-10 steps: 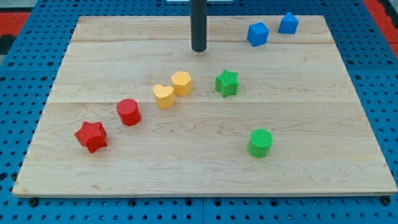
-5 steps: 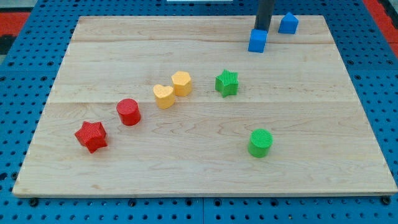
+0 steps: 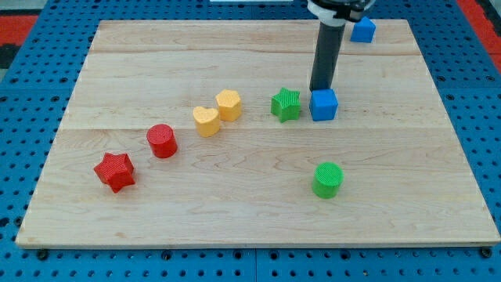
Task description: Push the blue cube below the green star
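Observation:
The blue cube (image 3: 323,105) sits on the wooden board (image 3: 391,172), right beside the green star (image 3: 286,104), on the star's right with a small gap. My tip (image 3: 320,89) rests against the cube's top edge, just above it in the view. The dark rod rises from there to the view's top.
A second blue block (image 3: 362,30) stands at the board's top right. A green cylinder (image 3: 328,179) is below the cube. A yellow hexagon (image 3: 228,104), a yellow heart (image 3: 206,121), a red cylinder (image 3: 162,140) and a red star (image 3: 115,171) run diagonally towards the view's lower left.
My tip moved from the board's top middle to behind the blue cube, then pushed it down the view to a spot right of the green star.

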`<state>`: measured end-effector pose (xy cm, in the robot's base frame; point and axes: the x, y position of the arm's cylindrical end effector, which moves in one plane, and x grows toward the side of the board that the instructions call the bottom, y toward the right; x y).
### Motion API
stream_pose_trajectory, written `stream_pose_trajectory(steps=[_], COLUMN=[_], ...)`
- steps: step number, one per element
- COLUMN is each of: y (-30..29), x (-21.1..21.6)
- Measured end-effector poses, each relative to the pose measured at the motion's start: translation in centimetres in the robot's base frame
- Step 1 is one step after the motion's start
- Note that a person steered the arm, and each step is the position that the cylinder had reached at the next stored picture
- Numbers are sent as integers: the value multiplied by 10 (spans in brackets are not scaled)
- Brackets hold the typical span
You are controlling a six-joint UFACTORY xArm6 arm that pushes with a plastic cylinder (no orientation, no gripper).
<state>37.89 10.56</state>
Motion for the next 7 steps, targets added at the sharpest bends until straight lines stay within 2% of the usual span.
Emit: stream_pose_trajectory(steps=[2, 3, 4, 5, 7], y=[1, 57, 76, 69, 51], x=[56, 57, 84, 108, 114])
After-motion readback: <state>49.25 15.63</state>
